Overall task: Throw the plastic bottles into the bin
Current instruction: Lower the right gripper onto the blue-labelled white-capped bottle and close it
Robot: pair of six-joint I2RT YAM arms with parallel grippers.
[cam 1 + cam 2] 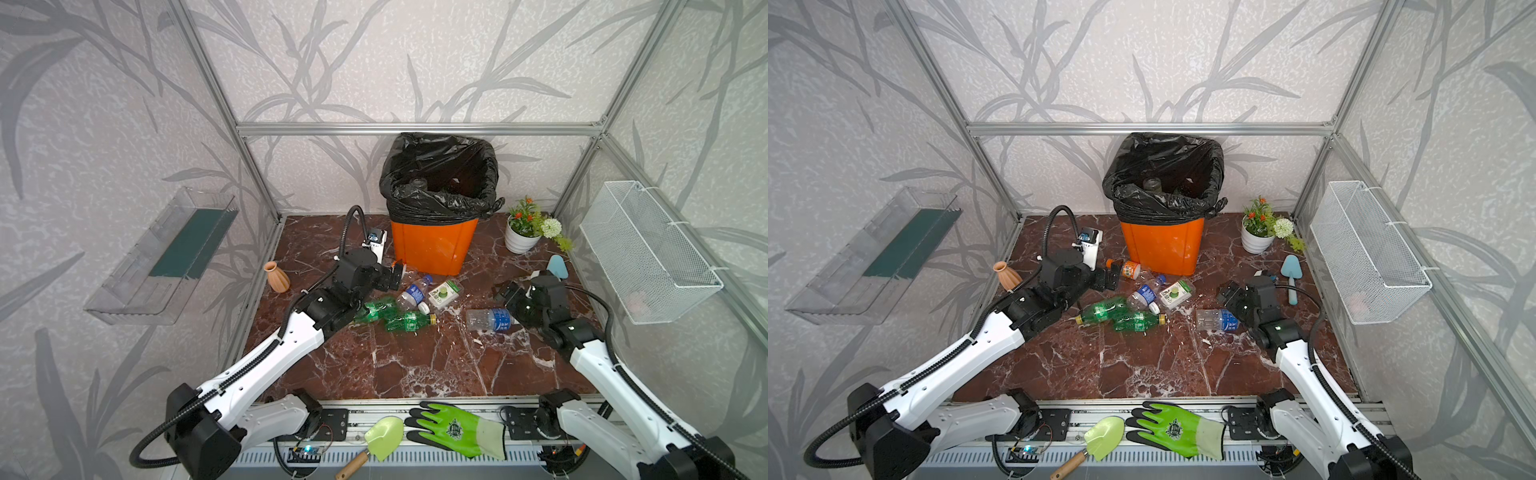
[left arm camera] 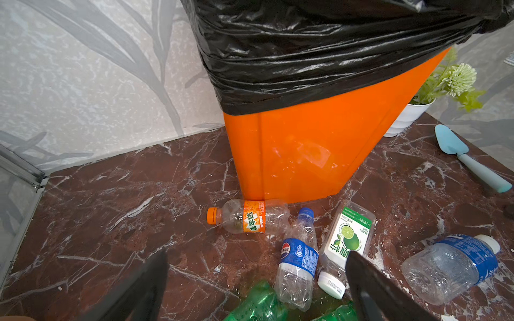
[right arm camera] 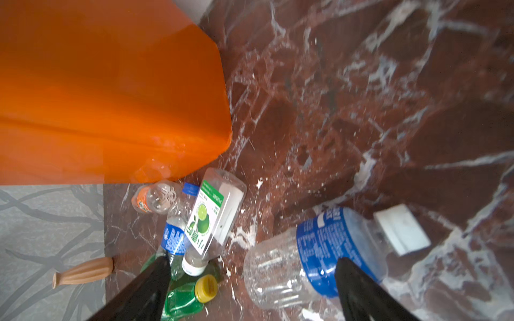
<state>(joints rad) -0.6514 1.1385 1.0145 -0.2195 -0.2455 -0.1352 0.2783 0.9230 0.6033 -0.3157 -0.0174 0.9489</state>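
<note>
Left gripper (image 2: 257, 259) gapes empty; right gripper (image 3: 253, 262), wide and empty, seemingly lines up the big blue-labelled bottle (image 3: 322, 244) for grasping.

Orange bin (image 1: 432, 249), its bag (image 1: 440, 183) glossy black; worktop (image 1: 415, 365) dark red marble veined white; walls (image 1: 374, 62) pale grey with a darker grey leaf pattern; green bottles (image 1: 379, 309), one with a yellow cap; orange-label bottle (image 2: 247, 216) clear, cap orange; slim blue-label bottle (image 2: 297, 255) clear, cap blue; lime-label bottle (image 2: 347, 236) clear, label white and green, cap white; wide blue-label bottle (image 1: 490, 320) clear, cap white; vase (image 1: 277, 277) at the worktop's left edge, ribbed terracotta; pot (image 1: 519, 241) white, with red, orange and white-green flowers; trowel (image 1: 1290, 274) pale blue.
</note>
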